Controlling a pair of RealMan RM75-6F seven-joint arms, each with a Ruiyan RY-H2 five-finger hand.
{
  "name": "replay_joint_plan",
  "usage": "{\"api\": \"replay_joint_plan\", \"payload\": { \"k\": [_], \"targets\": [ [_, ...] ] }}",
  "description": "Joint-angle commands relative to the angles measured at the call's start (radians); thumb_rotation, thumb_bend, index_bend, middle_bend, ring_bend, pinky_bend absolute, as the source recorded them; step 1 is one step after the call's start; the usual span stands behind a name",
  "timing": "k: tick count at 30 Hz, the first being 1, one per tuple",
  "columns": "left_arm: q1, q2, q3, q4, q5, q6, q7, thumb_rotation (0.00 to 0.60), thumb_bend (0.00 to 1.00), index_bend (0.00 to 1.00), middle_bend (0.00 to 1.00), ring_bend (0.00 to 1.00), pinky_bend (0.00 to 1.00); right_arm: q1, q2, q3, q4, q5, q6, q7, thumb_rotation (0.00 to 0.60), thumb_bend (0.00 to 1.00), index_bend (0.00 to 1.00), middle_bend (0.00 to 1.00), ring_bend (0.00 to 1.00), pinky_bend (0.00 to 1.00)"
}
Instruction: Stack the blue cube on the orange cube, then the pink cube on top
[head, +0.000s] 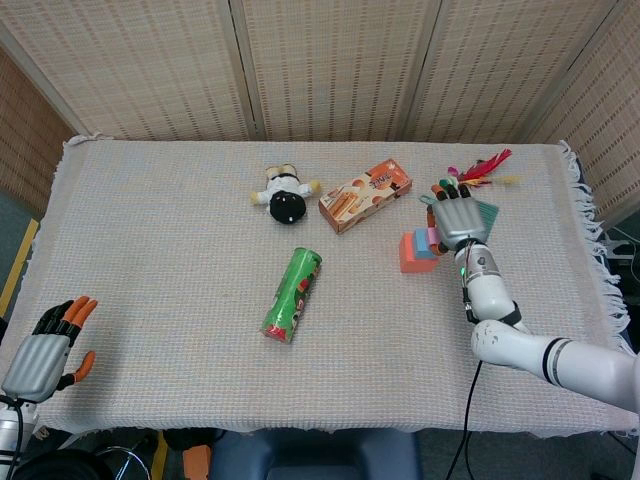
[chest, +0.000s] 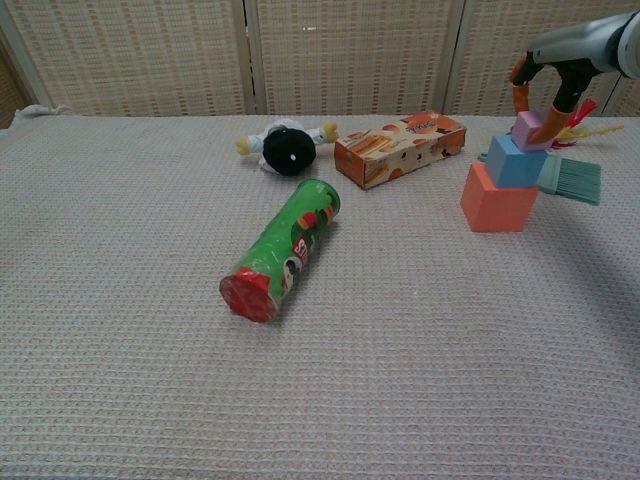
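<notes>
The small pink cube (chest: 528, 130) is stacked on the blue cube (chest: 515, 162), which is set on the larger orange cube (chest: 498, 201), right of the orange snack box (chest: 400, 148).

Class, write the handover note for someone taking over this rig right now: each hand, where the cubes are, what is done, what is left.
Right hand: at the top of the stack, fingers around the pink cube; whether it grips it is unclear.
Left hand: open, idle at the table's near left edge.
Orange cube on the cloth, blue cube on it, pink cube on the blue.
Done: all three stacked.
Left: lift the right hand away without knocking the stack.
</notes>
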Motion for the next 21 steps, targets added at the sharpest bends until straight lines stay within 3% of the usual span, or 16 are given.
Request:
{"api": "replay_joint_plan", "payload": {
  "k": [1, 21],
  "targets": [
    [-0.001, 0.0, 0.0, -0.001, 0.001, 0.0, 0.0, 0.6, 0.45, 0.0, 0.0, 0.0, 0.09, -0.001, 0.001, -0.001, -0.002, 0.004, 0.002, -0.002, 0.6, 0.18, 0.53, 0.07, 0.0, 0.0],
    [0.003, 0.006, 0.003, -0.007, 0.011, 0.011, -0.005, 0.6, 0.45, 0.0, 0.0, 0.0, 0.09, -0.008, 0.003, 0.017, -0.024, -0.006, 0.024, 0.014, 0.6, 0.18, 0.52, 0.07, 0.0, 0.0]
  ]
}}
